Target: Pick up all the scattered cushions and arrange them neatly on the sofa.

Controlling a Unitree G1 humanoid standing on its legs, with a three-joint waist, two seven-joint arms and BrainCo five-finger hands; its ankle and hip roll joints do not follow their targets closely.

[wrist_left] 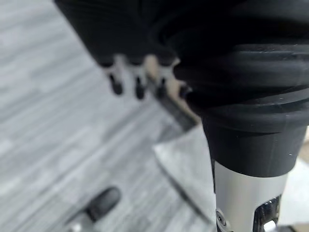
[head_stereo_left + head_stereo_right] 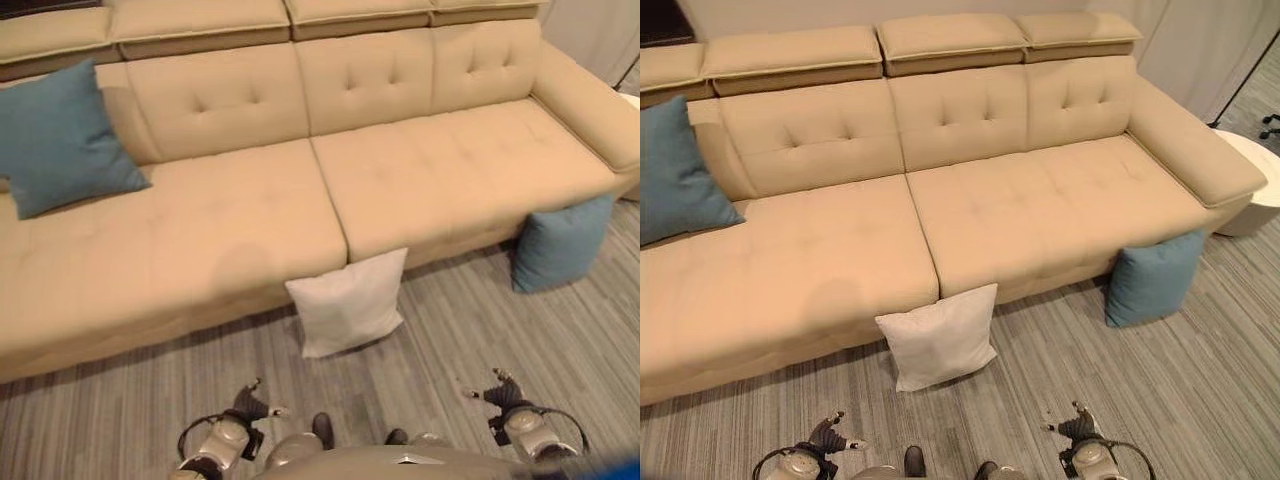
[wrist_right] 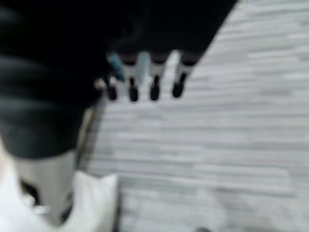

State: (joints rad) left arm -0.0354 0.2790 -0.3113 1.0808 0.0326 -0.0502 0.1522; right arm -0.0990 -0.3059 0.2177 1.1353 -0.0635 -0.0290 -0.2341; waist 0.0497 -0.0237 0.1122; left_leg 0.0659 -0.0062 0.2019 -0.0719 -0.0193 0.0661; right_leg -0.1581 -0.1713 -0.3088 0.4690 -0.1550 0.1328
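Three cushions are in play, and only one is already on the sofa (image 2: pixel 250 230), the beige piece spanning most of the head views. The teal cushion (image 2: pixel 60 140) at the upper left of the frame leans against the backrest at the sofa's left end. A second teal cushion (image 2: pixel 562 243) stands on the striped floor (image 2: pixel 480 330) at the right of the frame, tucked against the sofa's front under its right armrest. The white cushion (image 2: pixel 348 302) stands on the floor at centre frame, leaning on the sofa's front below the seam between the seat pads.

Both hands hang low at the bottom edge, well apart from any cushion. The left hand (image 1: pixel 137 82) and the right hand (image 3: pixel 145 79) each show fingers hanging fairly straight and slightly apart, holding nothing.

My judgement: the white cushion is nearest and the sensible first pick. Step closer, bend, bring both hands to opposite edges and squeeze inward; soft filling will sag from a one-sided pinch.
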